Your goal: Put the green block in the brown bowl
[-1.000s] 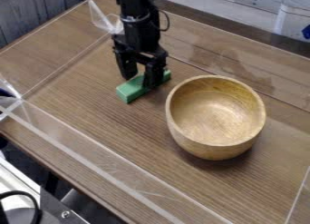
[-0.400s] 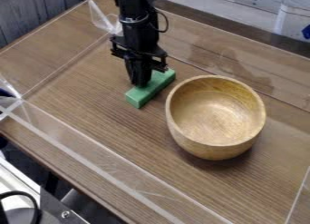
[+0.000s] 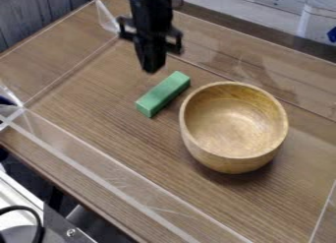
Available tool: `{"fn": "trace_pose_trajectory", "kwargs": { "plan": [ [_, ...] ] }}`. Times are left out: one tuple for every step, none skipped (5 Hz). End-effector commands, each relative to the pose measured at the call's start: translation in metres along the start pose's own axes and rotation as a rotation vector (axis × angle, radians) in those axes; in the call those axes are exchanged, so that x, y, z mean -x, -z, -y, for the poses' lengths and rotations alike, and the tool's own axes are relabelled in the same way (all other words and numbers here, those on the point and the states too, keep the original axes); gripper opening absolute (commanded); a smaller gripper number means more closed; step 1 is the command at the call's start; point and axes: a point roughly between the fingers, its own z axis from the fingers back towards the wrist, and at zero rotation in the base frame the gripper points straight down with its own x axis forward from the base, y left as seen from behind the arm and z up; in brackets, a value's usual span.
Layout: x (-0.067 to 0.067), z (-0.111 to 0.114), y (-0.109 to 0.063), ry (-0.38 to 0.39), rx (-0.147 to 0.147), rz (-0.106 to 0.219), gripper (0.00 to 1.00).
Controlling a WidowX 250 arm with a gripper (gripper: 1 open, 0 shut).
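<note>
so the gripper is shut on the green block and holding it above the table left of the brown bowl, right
Not quite. The gripper is shut, but empty: in the camera view the green block lies flat on the table, left of the brown bowl, below the closed fingers.

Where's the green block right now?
The green block lies flat on the wooden table, just left of the brown bowl, below the raised tool.

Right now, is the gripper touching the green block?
Apart. The camera view shows the gripper shut and raised, with bare wood visible between its tips and the green block, which lies flat on the table beside the brown bowl.
</note>
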Motion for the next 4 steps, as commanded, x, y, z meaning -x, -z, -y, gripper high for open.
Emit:
{"fn": "trace_pose_trajectory", "kwargs": {
  "plan": [
    [-0.011,0.012,-0.047,0.026,-0.023,0.096,0.0],
    [-0.007,0.01,-0.031,0.032,-0.015,0.092,0.0],
    [-0.003,0.008,-0.015,0.034,-0.01,0.063,1.0],
    [0.0,0.005,0.003,0.036,-0.002,0.044,1.0]
  ]
}}
